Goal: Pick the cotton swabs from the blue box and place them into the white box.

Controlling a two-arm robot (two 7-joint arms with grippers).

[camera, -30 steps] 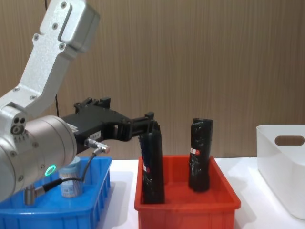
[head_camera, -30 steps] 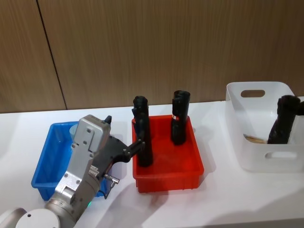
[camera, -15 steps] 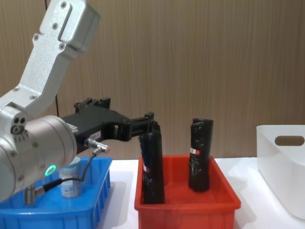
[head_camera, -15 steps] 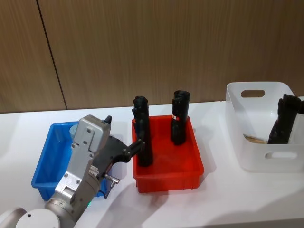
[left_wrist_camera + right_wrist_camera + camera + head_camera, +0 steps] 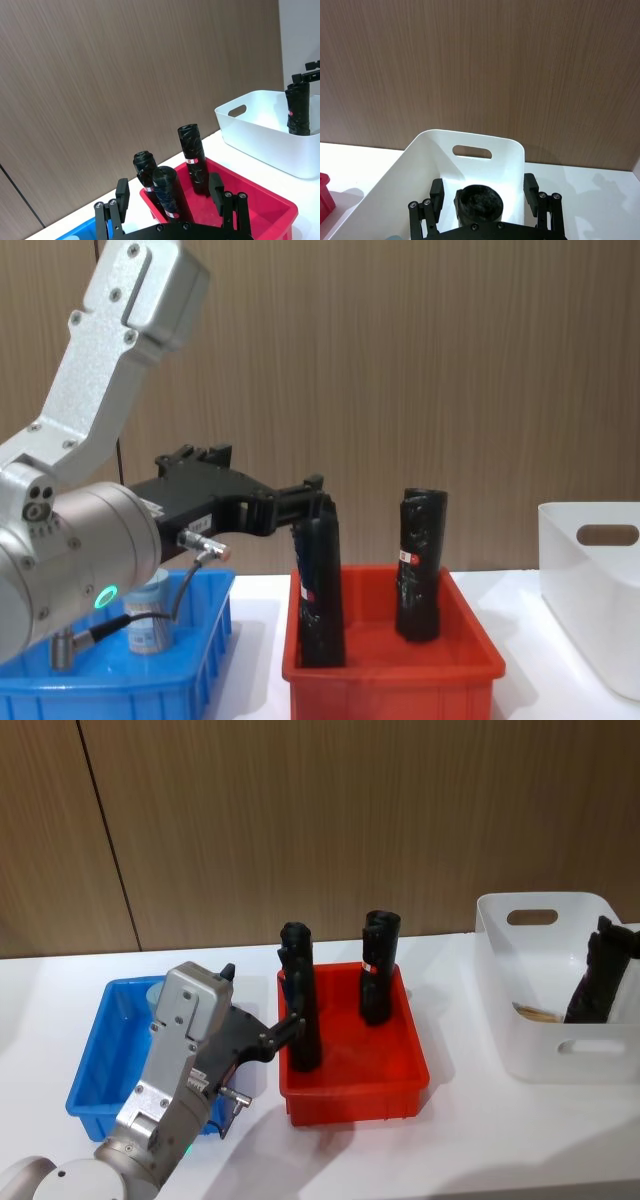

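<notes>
Open above a black roll (image 5: 479, 203) inside the white box (image 5: 540, 982) — right pincer (image 5: 481, 196).
Left pincer (image 5: 170, 197) spread wide, hovering beside the red bin (image 5: 352, 1065) — blue box (image 5: 103, 1050) below.

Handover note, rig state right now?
Left gripper: open, by the front roll in the red bin, beside the blue box.
Right gripper: above a black roll standing in the white box.
Done: unclear; something tan lies in the white box, not identifiable.
Left: one cotton swabs tub in the blue box, to be moved.
</notes>
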